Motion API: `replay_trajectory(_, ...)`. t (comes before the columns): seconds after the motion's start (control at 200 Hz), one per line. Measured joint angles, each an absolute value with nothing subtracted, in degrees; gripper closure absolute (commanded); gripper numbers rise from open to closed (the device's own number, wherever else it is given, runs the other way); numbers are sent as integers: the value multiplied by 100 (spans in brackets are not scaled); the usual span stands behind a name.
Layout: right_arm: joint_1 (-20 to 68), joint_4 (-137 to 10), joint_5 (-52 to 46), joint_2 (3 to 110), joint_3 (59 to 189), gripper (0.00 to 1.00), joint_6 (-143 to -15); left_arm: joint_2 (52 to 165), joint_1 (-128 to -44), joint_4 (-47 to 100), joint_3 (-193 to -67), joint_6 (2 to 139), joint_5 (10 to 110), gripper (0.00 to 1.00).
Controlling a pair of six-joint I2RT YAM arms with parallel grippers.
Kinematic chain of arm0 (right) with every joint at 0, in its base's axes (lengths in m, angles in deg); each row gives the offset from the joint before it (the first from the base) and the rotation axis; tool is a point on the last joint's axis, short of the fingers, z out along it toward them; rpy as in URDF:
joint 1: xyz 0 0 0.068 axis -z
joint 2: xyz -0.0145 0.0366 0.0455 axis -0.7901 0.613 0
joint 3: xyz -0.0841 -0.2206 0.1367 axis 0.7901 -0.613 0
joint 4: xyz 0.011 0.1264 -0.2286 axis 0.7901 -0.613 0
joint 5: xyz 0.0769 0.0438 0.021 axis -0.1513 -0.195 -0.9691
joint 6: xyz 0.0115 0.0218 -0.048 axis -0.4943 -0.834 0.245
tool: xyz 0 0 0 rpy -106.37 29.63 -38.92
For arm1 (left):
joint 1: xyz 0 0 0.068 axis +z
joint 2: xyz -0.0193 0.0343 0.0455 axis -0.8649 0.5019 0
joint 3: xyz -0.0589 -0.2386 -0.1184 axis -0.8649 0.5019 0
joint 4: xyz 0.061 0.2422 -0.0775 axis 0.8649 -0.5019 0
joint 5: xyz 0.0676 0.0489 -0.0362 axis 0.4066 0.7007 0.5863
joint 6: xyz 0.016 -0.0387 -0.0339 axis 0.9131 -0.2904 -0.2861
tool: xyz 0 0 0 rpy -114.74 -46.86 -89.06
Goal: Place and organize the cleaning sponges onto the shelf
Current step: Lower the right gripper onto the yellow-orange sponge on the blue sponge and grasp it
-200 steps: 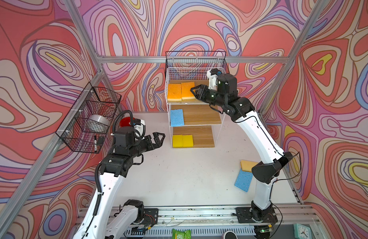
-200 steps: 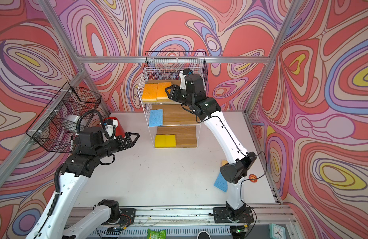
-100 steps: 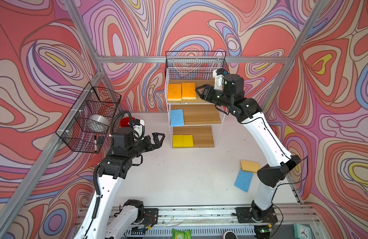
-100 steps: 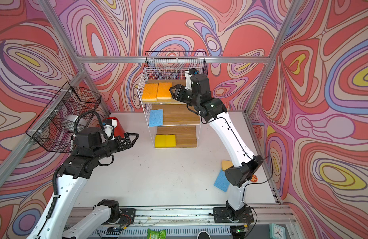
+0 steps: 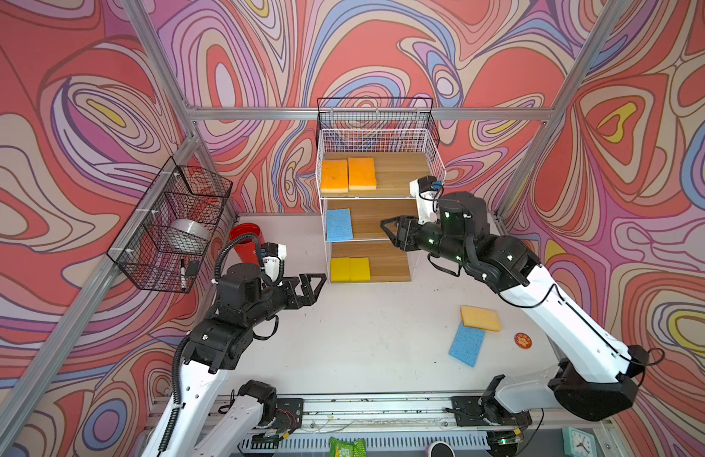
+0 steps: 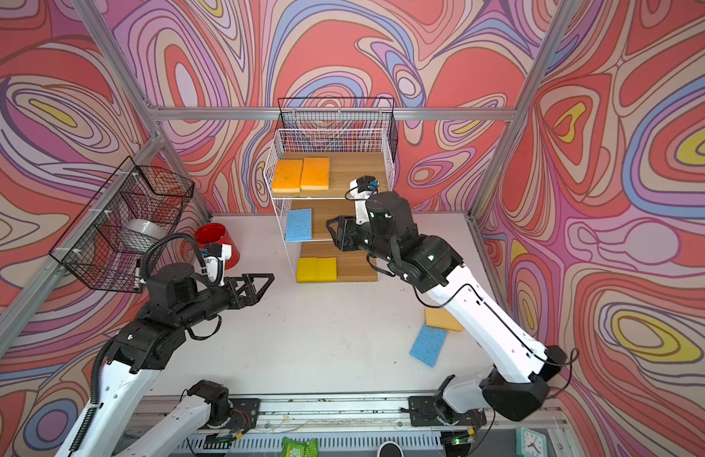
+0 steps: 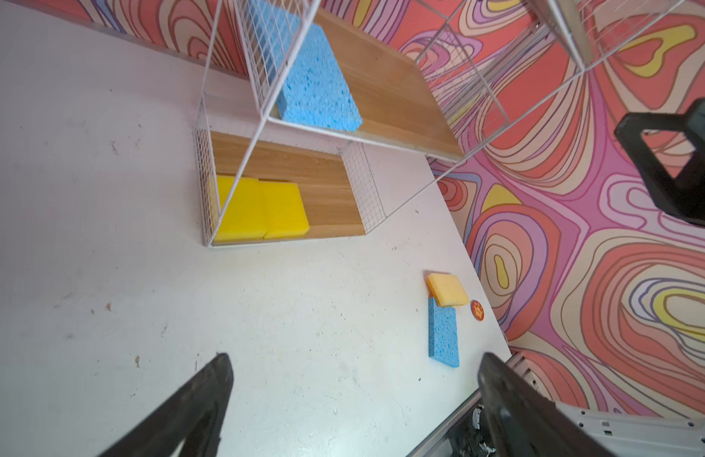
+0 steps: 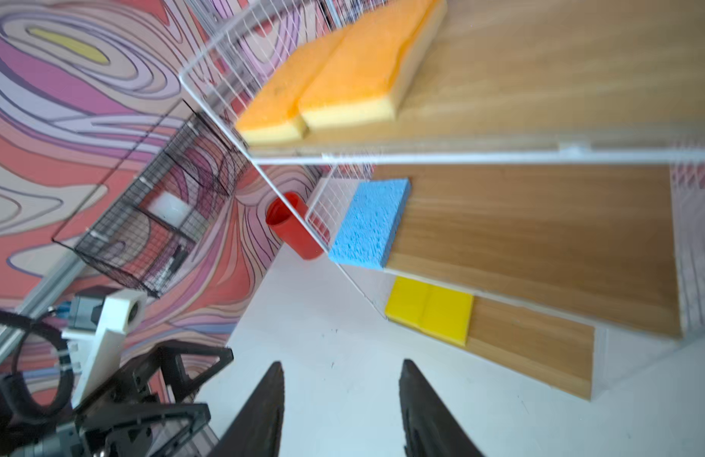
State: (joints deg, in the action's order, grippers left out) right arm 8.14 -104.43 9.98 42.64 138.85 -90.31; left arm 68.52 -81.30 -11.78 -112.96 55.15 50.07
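On the shelf (image 5: 398, 174) I see two orange sponges (image 5: 335, 176) up top, one blue sponge (image 5: 339, 224) mid-tier and two yellow sponges (image 5: 349, 269) at the bottom. At its 4 o'clock, on the counter (image 5: 366, 336), a loose orange sponge (image 5: 480, 317) touches a loose blue sponge (image 5: 467, 343). My left hand (image 5: 318, 289) and right hand (image 5: 387, 234) hang released, empty.

5 sponges (image 5: 334, 176) on shelf (image 5: 398, 174), 2 on table (image 5: 362, 336).

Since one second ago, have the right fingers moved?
Yes. The right fingers have drawn back from the orange sponges on the top board and now sit lower, in front of the middle board, with nothing between them.
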Motion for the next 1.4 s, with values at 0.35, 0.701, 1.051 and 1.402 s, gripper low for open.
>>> replay_trajectory(0.35, 788, -11030, 1842, 1722, 10600, 52, -9990, 6859, -10390, -1200, -10367, 4990, 6565, 4)
replay_trajectory(0.701, 1690, -11894, 2810, 1958, 9647, 40, -10508, 7744, -10895, -516, -9586, 4590, 7059, 2)
replay_trajectory(1.051, 3843, -10915, 2342, 3681, 9173, 38, -9949, 8463, -10889, 343, -9558, 4684, 6701, 0)
replay_trajectory(1.402, 3915, -10196, 2347, 4983, 9121, 45, -9781, 8697, -10699, 1106, -9208, 4673, 6249, 0)
